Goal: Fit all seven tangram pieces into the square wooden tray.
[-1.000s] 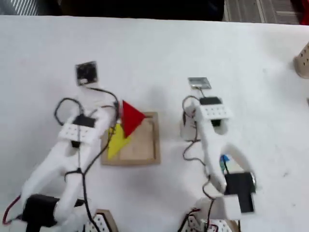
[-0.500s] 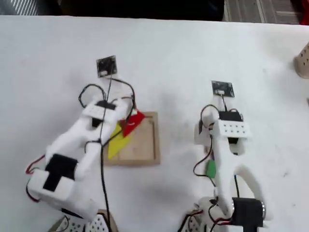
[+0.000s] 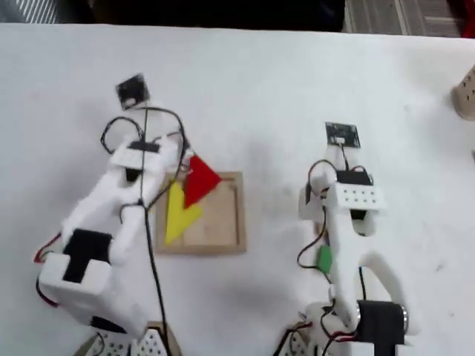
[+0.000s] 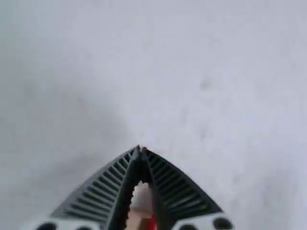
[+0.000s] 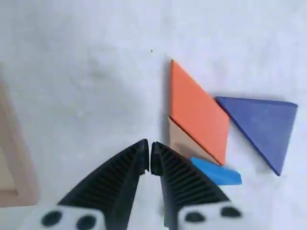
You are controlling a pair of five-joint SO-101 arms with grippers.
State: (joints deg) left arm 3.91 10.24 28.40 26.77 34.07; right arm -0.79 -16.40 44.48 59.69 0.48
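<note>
My left pincer (image 4: 141, 151) is pinched narrow on the red triangle (image 3: 199, 178) at the 11 o'clock corner of the tray (image 3: 239, 215). The yellow triangle (image 3: 177, 211) lies along its 9 o'clock side. My right pincer (image 5: 148, 155), closed and empty, hovers beside the orange parallelogram (image 5: 196, 112).

**Q:** Fig. 1, high view: what is the background surface?
**A:** A white table (image 3: 312, 74), running from the left edge of the frame to the right edge.

**Q:** What lies beyond its far edge?
**A:** 3 zones along the top of the frame: a dark strip (image 3: 223, 11) at centre, a patch of pale slanted stripes (image 3: 30, 9) at upper left, and a grey slatted area (image 3: 393, 16) at upper right.

**Q:** Is any loose object shown?
**A:** 1 pale wooden block (image 3: 465, 95) with rows of small holes, cut off by the right edge, in the upper part of the frame.
</note>
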